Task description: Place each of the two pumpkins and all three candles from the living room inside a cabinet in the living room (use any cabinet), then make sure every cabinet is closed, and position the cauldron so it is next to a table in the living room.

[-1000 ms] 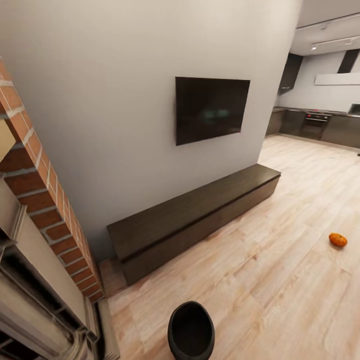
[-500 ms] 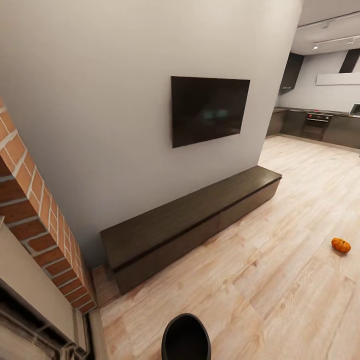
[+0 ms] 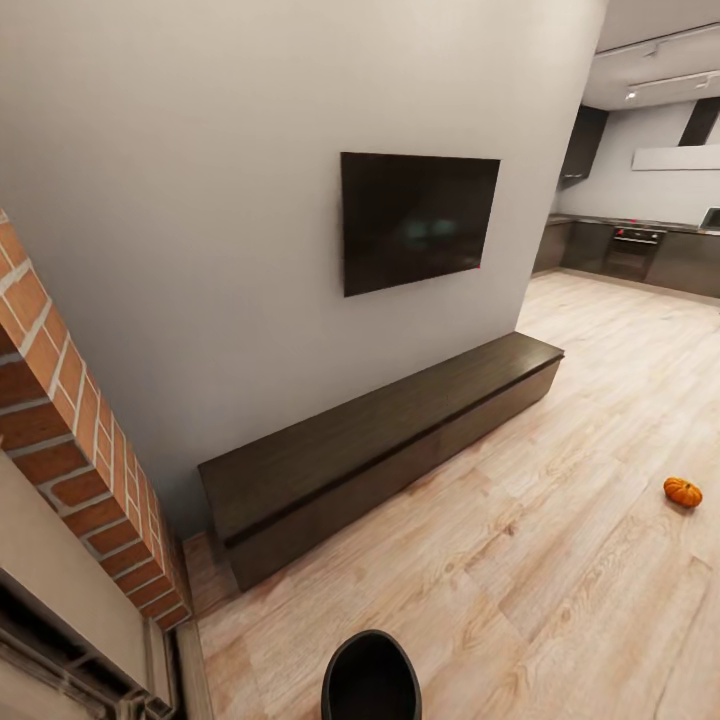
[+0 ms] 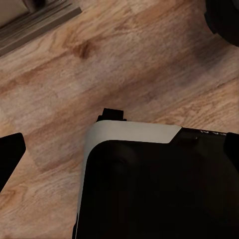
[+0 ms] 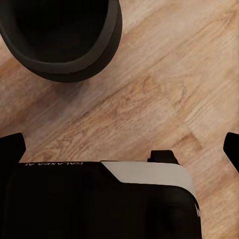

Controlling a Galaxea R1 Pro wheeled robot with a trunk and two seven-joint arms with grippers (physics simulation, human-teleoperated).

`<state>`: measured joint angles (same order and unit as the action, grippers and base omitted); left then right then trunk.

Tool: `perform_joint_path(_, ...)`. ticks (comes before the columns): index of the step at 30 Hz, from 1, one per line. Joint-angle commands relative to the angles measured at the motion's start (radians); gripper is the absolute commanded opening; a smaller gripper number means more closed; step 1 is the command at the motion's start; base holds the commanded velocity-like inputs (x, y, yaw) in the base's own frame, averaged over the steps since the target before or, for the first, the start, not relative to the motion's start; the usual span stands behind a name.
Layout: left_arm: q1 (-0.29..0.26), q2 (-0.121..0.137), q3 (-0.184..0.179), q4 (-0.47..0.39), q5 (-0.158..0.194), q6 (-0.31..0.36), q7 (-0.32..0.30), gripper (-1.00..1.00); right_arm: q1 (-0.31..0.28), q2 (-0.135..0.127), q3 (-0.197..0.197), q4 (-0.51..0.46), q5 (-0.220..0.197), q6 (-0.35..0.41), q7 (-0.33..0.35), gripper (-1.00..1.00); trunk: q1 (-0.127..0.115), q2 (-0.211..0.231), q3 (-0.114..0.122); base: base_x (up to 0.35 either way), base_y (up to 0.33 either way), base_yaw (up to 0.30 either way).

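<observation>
1. You face the long dark cabinet (image 3: 385, 440) against the off-white wall, under the black TV (image 3: 418, 222). Its fronts all sit flush, so it reads as closed; the seams between them are hard to make out.
2. One pumpkin (image 3: 683, 491) lies on the plank floor (image 3: 520, 560) at your right, well apart from the cabinet.
3. The black cauldron (image 3: 371, 677) sits on the floor just ahead of you, cut off by the lower edge of the head view. The right wrist view shows its rim and dark inside (image 5: 62, 37); the left wrist view catches only a dark curve of it at one corner (image 4: 225, 22).
4. The brick fireplace (image 3: 70, 430) is cropped at your left, its lower frame only partly in view.
5. Left fingers (image 4: 11, 157): one black tip shows at each edge of the wrist view, spread wide apart, nothing between them but floor.
6. Right fingers (image 5: 12, 148): the same, tips at opposite edges, wide apart and holding nothing.
7. The robot's dark base with its pale trim (image 5: 149, 175) hides much of each wrist view.
8. The grey kitchen (image 3: 640, 245) lies far off at your right, too small for detail.
</observation>
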<state>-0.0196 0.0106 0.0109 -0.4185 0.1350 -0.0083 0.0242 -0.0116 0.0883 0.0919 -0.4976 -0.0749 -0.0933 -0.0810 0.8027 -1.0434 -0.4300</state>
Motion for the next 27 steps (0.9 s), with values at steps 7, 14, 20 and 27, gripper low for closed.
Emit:
perform_joint_path(7, 0.0, -0.001, -0.002, 0.0, 0.011, -0.001, 0.002, 1.0, -0.001, -0.001, 0.008, 0.001, -0.008, -0.003, -0.008, 1.0, 0.008, -0.015, -0.007, 0.0, 0.0, 0.0)
perform_joint_path(14, 0.0, 0.0, -0.002, 0.0, 0.012, -0.001, 0.002, 1.0, -0.001, -0.001, 0.008, 0.001, -0.008, -0.003, -0.008, 1.0, -0.004, 0.006, 0.002, 0.0, 0.0, 0.0)
perform_joint_path(20, 0.0, 0.0, -0.002, 0.0, 0.013, -0.001, 0.002, 1.0, -0.001, -0.001, 0.008, 0.001, -0.008, 0.0, -0.008, 1.0, -0.027, 0.048, 0.021, 0.0, 0.0, 0.0)
perform_joint_path(27, 0.0, 0.0, -0.003, 0.0, 0.012, -0.001, 0.002, 1.0, -0.001, -0.001, 0.008, 0.001, -0.008, -0.003, -0.008, 1.0, -0.054, 0.097, 0.043, 0.0, 0.0, 0.0)
